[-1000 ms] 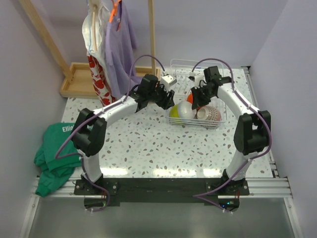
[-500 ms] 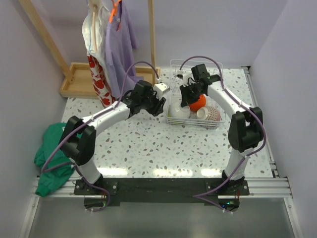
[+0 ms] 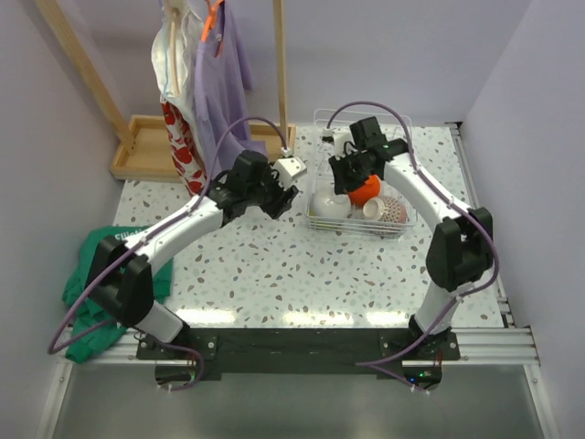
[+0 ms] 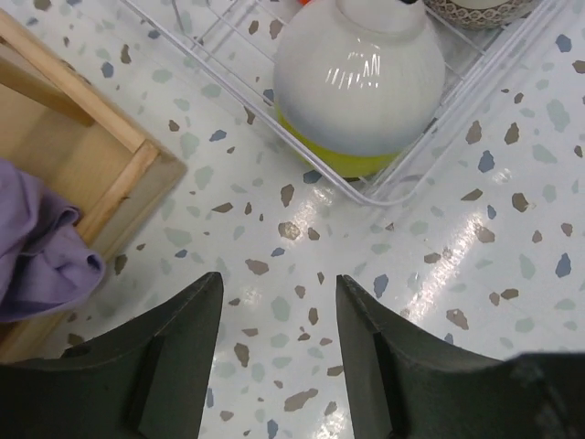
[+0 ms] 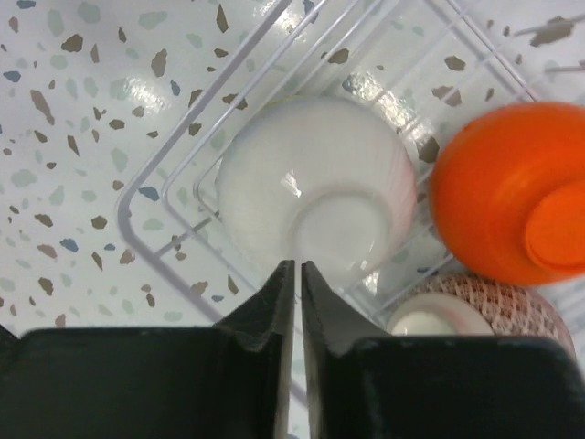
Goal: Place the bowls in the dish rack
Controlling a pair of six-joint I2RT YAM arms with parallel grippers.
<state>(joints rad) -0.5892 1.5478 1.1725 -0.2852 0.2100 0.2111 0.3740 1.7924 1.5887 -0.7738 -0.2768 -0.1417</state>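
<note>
The dish rack (image 3: 398,225) holds the bowls at the table's back right. A pale bowl (image 3: 330,204) lies upside down over the lime green bowl (image 4: 352,163), whose rim shows beneath it. The orange-red bowl (image 3: 366,189) and a pinkish patterned bowl (image 3: 387,210) lie beside it. My right gripper (image 3: 341,179) is shut and empty, just above the pale bowl (image 5: 315,183), with the orange-red bowl (image 5: 498,201) to its right. My left gripper (image 3: 277,201) is open and empty over bare table, left of the rack (image 4: 402,183).
A wooden tray base (image 3: 146,146) with posts stands at the back left, with purple and red-patterned clothes (image 3: 215,82) hanging over it. A green cloth (image 3: 96,279) lies at the table's left edge. The tray's corner (image 4: 137,169) is close to my left gripper.
My left arm has drawn back to the left, away from the rack. The right gripper moved slightly left over the rack; the orange-red bowl still lies in the rack, and the pale bowl covers the green one.
</note>
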